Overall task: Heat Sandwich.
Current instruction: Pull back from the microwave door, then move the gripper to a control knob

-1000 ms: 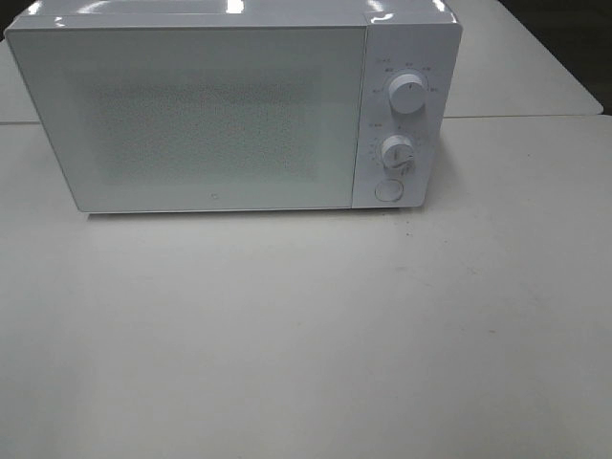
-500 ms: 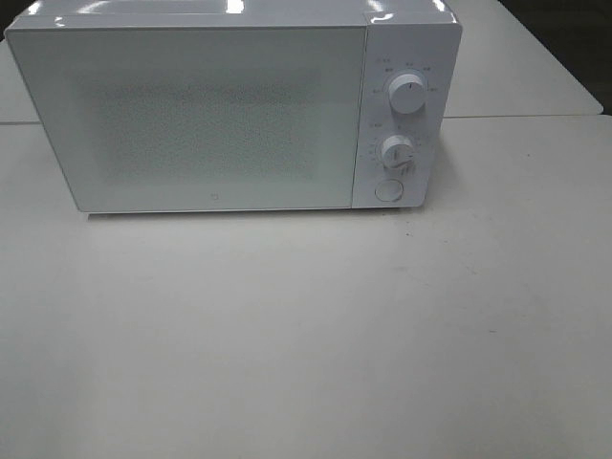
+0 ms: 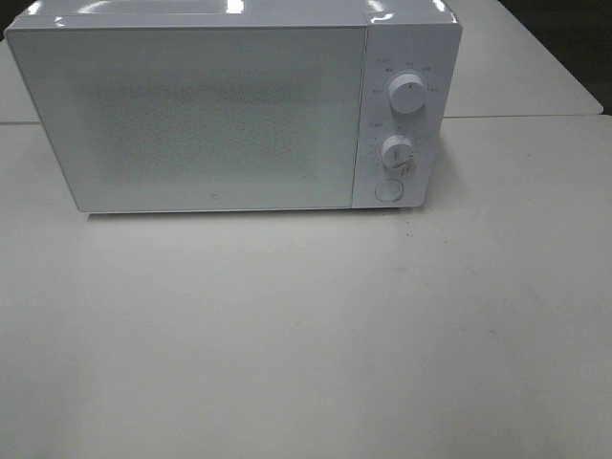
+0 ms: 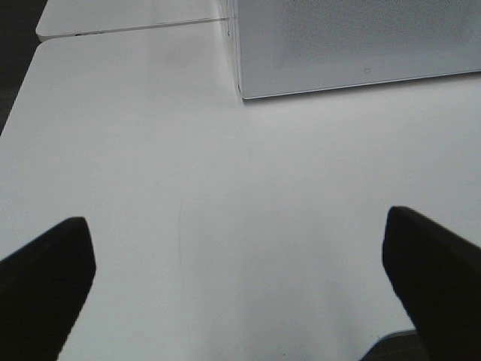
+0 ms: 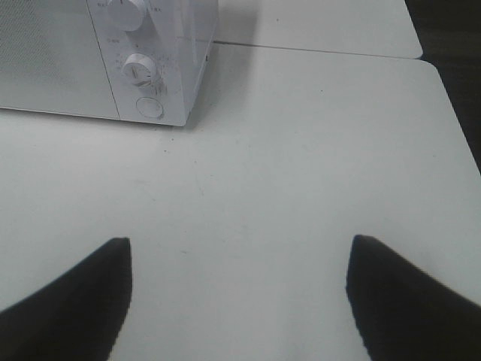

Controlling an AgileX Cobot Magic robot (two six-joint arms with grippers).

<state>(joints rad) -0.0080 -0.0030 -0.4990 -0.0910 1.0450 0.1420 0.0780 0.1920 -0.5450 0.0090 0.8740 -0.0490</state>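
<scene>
A white microwave (image 3: 229,105) stands at the back of the white table with its door shut. It has two knobs (image 3: 407,96) and a round button (image 3: 387,189) on its right panel. The sandwich and its pink plate are out of view. My left gripper (image 4: 237,289) is open and empty above the table, in front of the microwave's left corner (image 4: 240,83). My right gripper (image 5: 239,297) is open and empty above the table, in front of the microwave's knob panel (image 5: 143,71). Neither gripper shows in the exterior high view.
The white table (image 3: 306,335) spreads in front of the microwave. A second white table (image 3: 535,67) adjoins behind on the right. The table's right edge (image 5: 458,135) shows in the right wrist view, its left edge (image 4: 22,105) in the left wrist view.
</scene>
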